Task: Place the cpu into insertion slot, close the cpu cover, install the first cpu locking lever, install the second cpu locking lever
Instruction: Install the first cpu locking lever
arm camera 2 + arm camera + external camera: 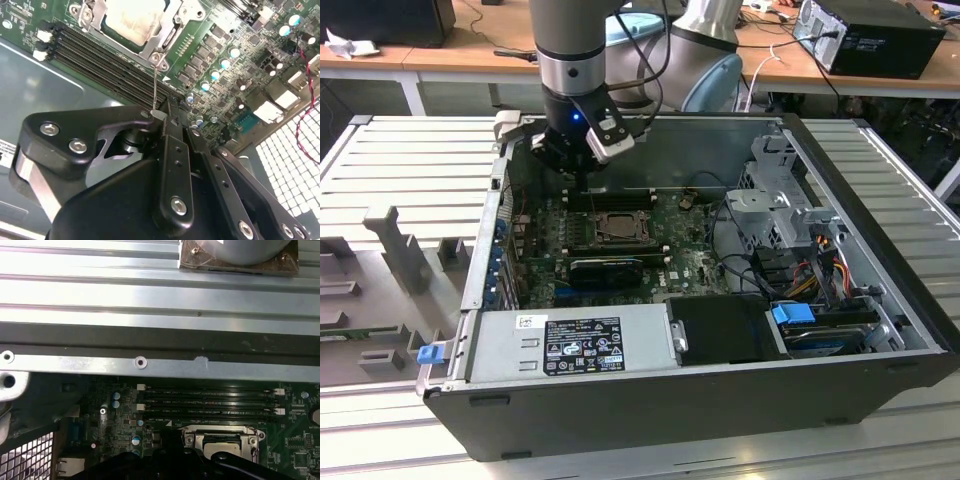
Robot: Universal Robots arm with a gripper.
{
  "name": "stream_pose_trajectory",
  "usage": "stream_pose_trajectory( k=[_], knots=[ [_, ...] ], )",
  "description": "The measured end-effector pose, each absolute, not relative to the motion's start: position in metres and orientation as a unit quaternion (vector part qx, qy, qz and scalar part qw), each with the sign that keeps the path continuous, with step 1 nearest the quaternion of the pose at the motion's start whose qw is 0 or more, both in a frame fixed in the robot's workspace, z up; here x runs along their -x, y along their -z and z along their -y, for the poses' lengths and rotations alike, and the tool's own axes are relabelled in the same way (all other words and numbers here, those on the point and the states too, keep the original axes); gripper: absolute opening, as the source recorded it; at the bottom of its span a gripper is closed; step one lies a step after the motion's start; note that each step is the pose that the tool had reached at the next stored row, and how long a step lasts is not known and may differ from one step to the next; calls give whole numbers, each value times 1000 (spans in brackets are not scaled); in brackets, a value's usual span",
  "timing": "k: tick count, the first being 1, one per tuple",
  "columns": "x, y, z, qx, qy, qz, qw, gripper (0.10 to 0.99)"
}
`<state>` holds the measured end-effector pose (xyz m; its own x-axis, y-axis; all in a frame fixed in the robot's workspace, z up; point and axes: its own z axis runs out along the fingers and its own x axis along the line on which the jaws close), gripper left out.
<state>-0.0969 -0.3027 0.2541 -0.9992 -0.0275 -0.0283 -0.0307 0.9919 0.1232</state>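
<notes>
The cpu (131, 19) lies pale and flat in the insertion slot (617, 226). The silvery cpu cover (162, 44) is folded down around it. In the first wrist view the cover (196, 439) frames the chip just in front of the memory slots. A thin wire locking lever (155, 85) runs from the cover's corner straight to my gripper (165, 117). The black fingers (172, 150) are pinched together on the lever's flat end. In the exterior view my gripper (586, 180) hangs inside the case, at the socket's far edge.
Long black memory slots (210, 402) lie between the socket and the case's back wall (140, 362). The power supply (570, 345) and drive cage (780, 205) stand to the near side and the exterior view's right. Red cables (305, 100) run beside a perforated panel.
</notes>
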Motion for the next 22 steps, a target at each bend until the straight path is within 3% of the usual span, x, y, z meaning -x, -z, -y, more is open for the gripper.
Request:
stream_pose_trajectory(
  k=[22],
  knots=[
    [60, -250, 304, 14, -69, -997, 13, 106]
  ],
)
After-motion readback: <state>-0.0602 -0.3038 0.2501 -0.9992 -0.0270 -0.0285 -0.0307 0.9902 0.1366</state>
